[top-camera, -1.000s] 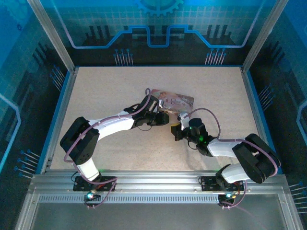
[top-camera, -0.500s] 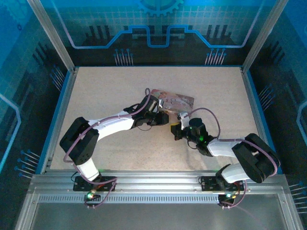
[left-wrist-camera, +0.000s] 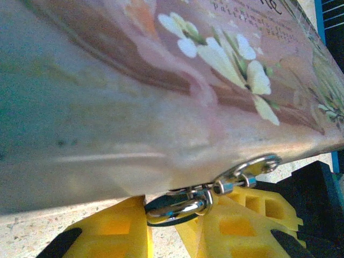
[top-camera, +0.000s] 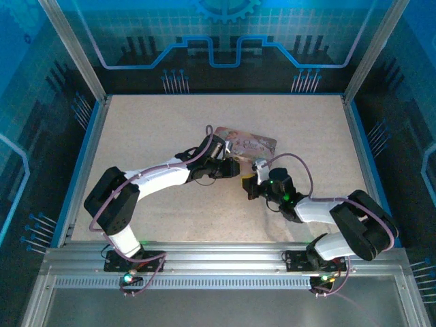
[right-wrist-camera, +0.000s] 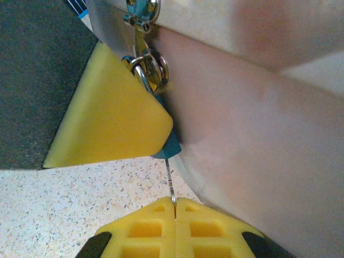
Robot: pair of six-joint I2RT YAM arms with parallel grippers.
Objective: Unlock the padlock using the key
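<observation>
The pink tin [top-camera: 248, 143] lies just past the middle of the speckled worktop [top-camera: 150, 129], toward 1 o'clock, its lid printed with white flowers. A few lines of small script run along the lid's far edge in the left wrist view, but they are too blurred to read. The padlock [right-wrist-camera: 171, 146] hangs at the tin's near side wall, at about 7 o'clock from the tin's middle as seen from above. Its silvery shackle [left-wrist-camera: 161, 210] is threaded through the tin's metal hasp [left-wrist-camera: 250, 167]. The left gripper [left-wrist-camera: 174, 215] reaches in from 8 o'clock with its yellow fingers [right-wrist-camera: 113, 123] clenched on the padlock. The shackle shows in the narrow gap between them, and a corner of the bluish body peeks out beside one pad in the right wrist view. The right gripper [right-wrist-camera: 174, 207] comes from 5 o'clock, its fingers pressed flat together and grasping the key [right-wrist-camera: 170, 180]. The key is a thin dark sliver that stands straight out from between the tips and meets the lower end of the padlock body. Whether its tip is inside the keyhole cannot be told.
</observation>
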